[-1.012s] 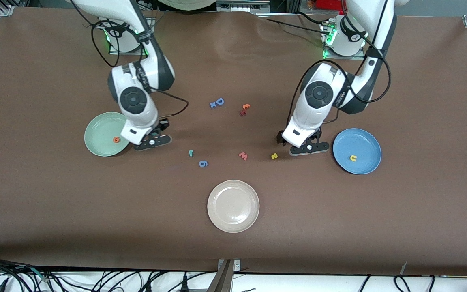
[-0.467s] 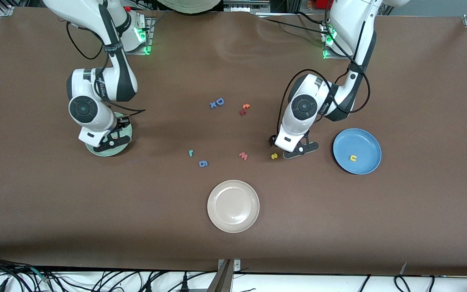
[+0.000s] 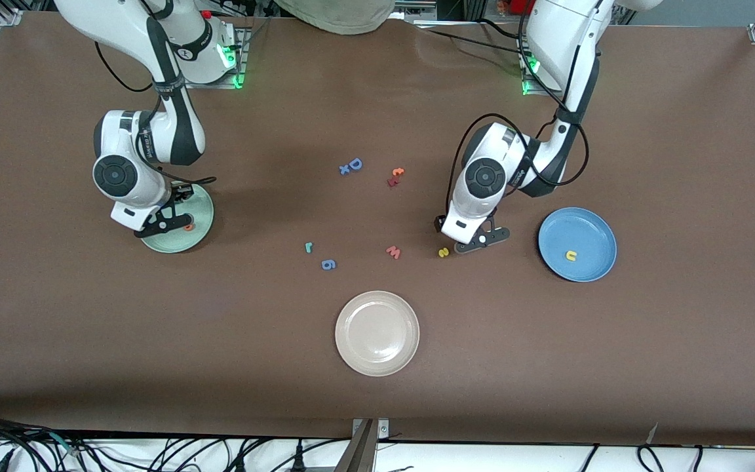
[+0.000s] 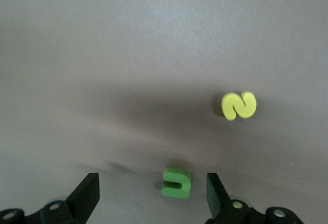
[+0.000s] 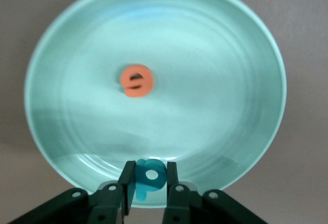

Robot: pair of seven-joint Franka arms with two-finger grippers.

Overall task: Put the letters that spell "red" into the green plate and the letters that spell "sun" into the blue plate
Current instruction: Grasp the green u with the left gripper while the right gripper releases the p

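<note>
teal-blue "d" | pinched in right jaws over green plate | left jaws wide around green "u"

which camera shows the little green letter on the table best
The left wrist view: the green letter lies on the table in plain sight between the open left gripper's fingers. In the front view that arm hides it. The right wrist view shows the green plate, not the green letter.
</note>
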